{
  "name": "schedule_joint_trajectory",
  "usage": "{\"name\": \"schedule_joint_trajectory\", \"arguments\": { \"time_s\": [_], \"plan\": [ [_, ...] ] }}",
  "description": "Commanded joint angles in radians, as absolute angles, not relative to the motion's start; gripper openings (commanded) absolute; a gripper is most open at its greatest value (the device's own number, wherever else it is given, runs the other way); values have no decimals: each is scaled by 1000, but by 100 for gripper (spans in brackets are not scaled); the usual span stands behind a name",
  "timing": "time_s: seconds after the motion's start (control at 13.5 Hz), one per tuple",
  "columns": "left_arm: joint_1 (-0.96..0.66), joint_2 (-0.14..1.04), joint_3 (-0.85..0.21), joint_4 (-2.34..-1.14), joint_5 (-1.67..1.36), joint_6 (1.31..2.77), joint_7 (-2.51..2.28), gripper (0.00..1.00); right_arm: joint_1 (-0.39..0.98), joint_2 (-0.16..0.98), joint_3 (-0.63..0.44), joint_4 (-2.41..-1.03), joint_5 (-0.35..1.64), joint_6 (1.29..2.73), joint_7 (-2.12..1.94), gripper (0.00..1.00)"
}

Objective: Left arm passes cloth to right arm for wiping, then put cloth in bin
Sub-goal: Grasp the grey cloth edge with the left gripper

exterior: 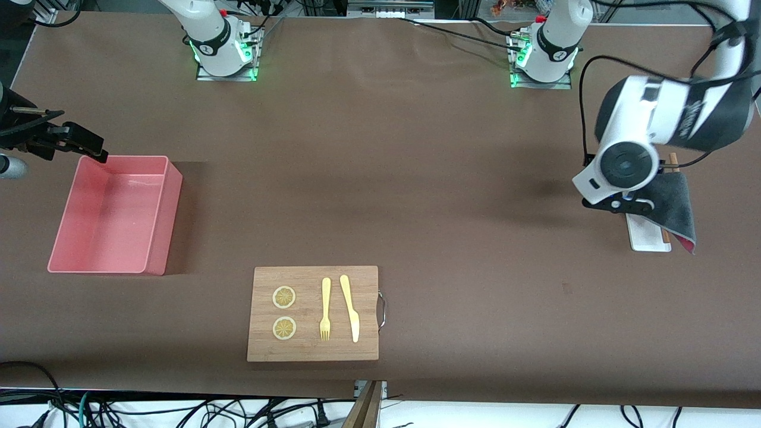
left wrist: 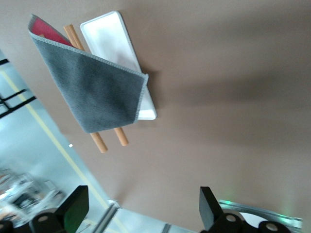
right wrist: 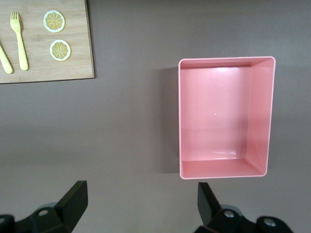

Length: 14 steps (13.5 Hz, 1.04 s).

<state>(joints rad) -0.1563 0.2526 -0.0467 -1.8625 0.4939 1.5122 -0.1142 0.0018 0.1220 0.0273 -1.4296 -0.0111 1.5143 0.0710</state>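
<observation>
The cloth (exterior: 675, 205), dark grey with a red-pink underside showing at one corner, lies draped over a narrow white tray (exterior: 645, 238) and two wooden sticks at the left arm's end of the table. My left gripper (exterior: 621, 205) hangs over the table beside the cloth. In the left wrist view it (left wrist: 141, 216) is open and empty. The pink bin (exterior: 113, 214) stands empty at the right arm's end. My right gripper (exterior: 83, 142) is over the table by the bin's corner. In the right wrist view it (right wrist: 141, 204) is open and empty beside the bin (right wrist: 223, 170).
A wooden board (exterior: 313, 351) with a metal handle lies near the front camera, carrying two lemon slices (exterior: 284, 297), a yellow fork (exterior: 325, 309) and a yellow knife (exterior: 350, 306). The white tray (left wrist: 114, 43) and sticks (left wrist: 99, 141) show under the cloth.
</observation>
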Motion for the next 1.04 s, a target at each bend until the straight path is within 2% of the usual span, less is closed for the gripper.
{"name": "schedule_joint_trajectory", "arguments": {
  "time_s": [0.0, 0.22, 0.74, 0.96],
  "plan": [
    [-167, 264, -54, -1994, 645, 1616, -208, 100, -3, 130, 29, -1413, -11, 1514, 61, 100],
    [-199, 357, -63, -2110, 878, 1666, -481, 100, -5, 129, 29, -1413, -11, 1514, 61, 100],
    [-167, 494, -63, -2206, 1190, 1722, -784, 100, -3, 130, 29, -1413, -11, 1514, 61, 100],
    [-161, 544, -63, -2210, 1224, 1730, -883, 100, -3, 130, 28, -1413, -11, 1516, 61, 100]
  ]
}}
